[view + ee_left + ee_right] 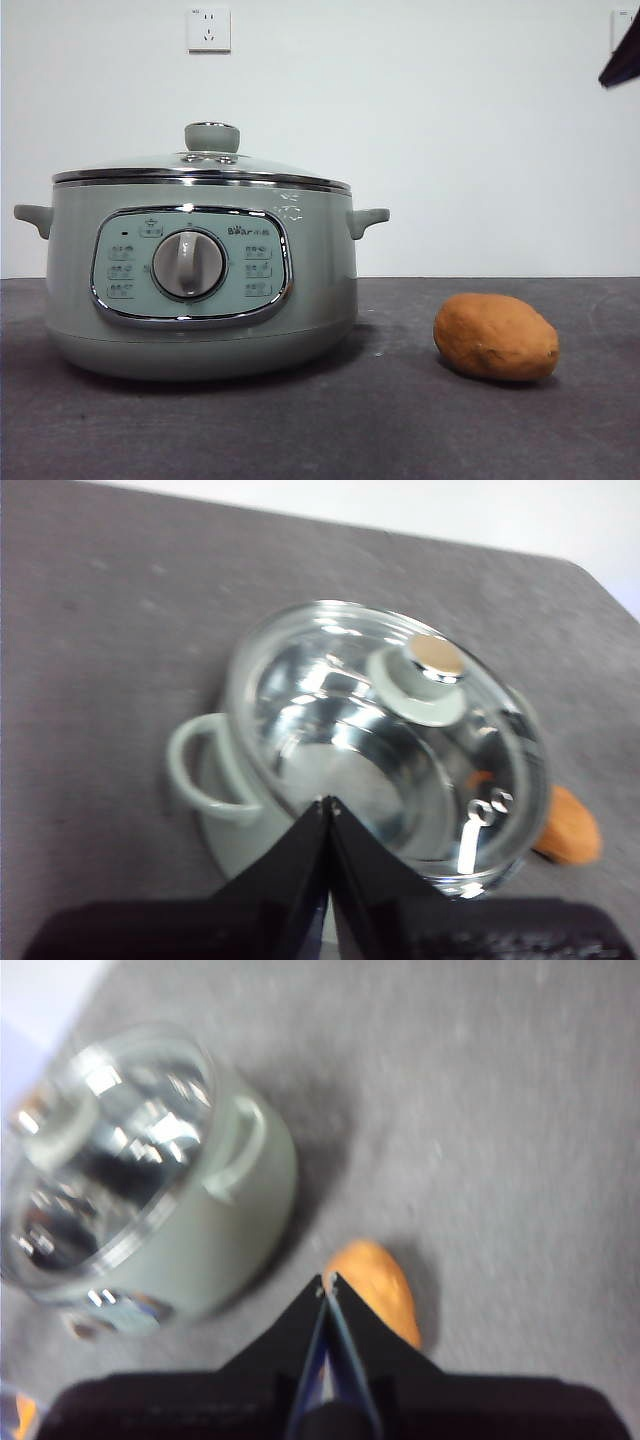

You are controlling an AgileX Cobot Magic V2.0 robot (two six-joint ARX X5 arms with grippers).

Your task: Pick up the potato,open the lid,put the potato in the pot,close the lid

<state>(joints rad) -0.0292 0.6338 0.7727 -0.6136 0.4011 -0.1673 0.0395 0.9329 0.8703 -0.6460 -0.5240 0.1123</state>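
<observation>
Potato lies on the bench beside the pot; glass lid seated. Right gripper hangs above the potato, fingers pressed together, likely staged to grasp. Left gripper, fingers likewise closed, moves off to the side of the pot.

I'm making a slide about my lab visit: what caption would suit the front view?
A green pot with its glass lid on, and a potato lying apart beside it.
</observation>
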